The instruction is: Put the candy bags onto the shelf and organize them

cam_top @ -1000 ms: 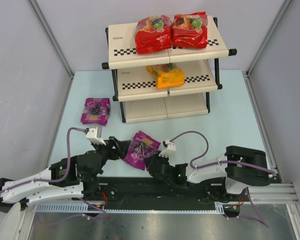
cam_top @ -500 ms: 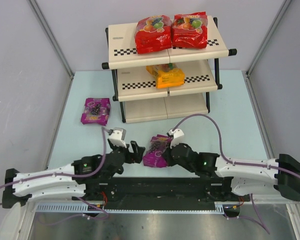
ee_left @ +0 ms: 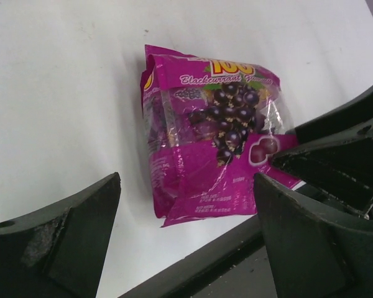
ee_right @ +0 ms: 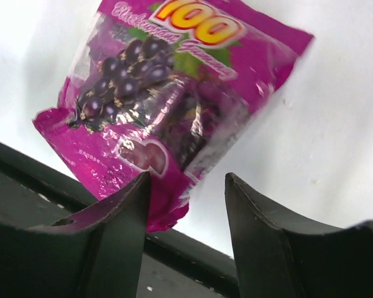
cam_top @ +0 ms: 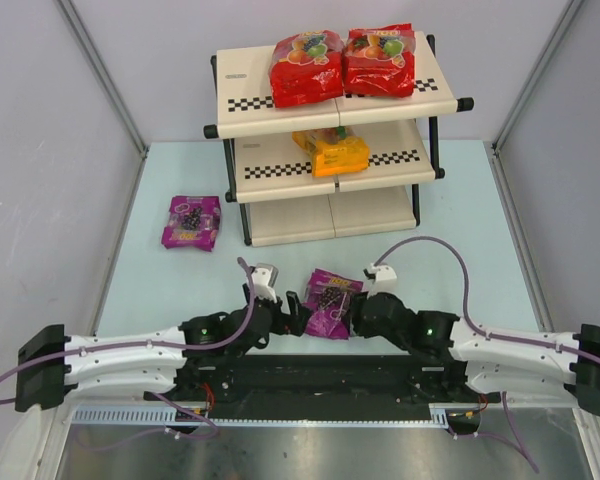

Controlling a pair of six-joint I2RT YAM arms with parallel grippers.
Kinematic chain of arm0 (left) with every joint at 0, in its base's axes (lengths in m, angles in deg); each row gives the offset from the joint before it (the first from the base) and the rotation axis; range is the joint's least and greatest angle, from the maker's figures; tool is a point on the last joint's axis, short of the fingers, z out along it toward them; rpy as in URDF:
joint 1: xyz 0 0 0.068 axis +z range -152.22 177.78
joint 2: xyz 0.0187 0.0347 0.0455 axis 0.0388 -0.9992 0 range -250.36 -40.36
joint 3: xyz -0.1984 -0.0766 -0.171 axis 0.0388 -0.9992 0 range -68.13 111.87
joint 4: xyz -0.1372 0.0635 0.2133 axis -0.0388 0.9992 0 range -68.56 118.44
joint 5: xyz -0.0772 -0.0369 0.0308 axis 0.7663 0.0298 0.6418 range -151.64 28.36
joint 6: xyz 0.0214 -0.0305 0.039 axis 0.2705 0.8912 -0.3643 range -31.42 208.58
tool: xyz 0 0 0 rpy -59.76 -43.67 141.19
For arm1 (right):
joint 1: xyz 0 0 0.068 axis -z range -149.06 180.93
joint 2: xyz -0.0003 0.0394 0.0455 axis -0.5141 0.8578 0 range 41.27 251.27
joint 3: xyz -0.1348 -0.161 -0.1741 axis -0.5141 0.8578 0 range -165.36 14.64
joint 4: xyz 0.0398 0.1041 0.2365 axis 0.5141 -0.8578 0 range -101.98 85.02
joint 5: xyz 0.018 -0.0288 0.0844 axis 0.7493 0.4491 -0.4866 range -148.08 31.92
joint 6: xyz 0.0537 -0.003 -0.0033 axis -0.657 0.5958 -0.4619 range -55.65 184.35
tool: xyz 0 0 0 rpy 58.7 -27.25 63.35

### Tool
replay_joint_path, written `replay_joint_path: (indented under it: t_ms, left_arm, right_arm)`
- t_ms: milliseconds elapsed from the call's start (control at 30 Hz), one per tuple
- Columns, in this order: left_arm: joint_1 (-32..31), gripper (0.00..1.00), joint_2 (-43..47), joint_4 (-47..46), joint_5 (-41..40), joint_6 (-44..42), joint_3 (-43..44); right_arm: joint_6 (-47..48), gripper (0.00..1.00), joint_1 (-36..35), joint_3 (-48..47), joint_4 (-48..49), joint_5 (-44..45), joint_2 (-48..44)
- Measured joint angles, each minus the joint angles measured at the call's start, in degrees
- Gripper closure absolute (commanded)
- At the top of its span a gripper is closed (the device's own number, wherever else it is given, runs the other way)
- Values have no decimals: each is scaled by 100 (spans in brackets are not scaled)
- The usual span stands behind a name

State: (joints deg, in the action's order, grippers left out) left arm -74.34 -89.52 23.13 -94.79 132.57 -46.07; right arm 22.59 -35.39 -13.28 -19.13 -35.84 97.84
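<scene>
The left pincer [ee_left: 186, 186] is standing wide open, gripping nothing. The purple bag [ee_left: 217, 143] is lying flat on the white worktop [ee_left: 62, 93] just beyond its black wedge-shaped fingers. The right pincer [ee_right: 188, 180] is standing partly open, with the bag's crinkled lower corner lying in the gap. The glossy pouch is showing printed blackcurrants and is lying well apart from the shelf [cam_top: 270, 170].

The top tier of the shelf [cam_top: 245, 75] hides the orange bag's [cam_top: 340, 155] far part. The right gripper [cam_top: 358, 315] covers the near purple bag's [ee_left: 217, 143] corner; its small print is unreadable.
</scene>
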Motion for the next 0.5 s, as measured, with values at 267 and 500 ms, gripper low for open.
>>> replay_joint_path:
  t_ms: [267,500]
  left_arm:
    - [4,9,-258,-511,87,17,-20]
    - [4,10,-522,-739,87,81,-269]
  right_arm:
    - [-1928,42,-1558,1054,431,1799,-811]
    - [-2979,41,-2575,1045,791,3311,98]
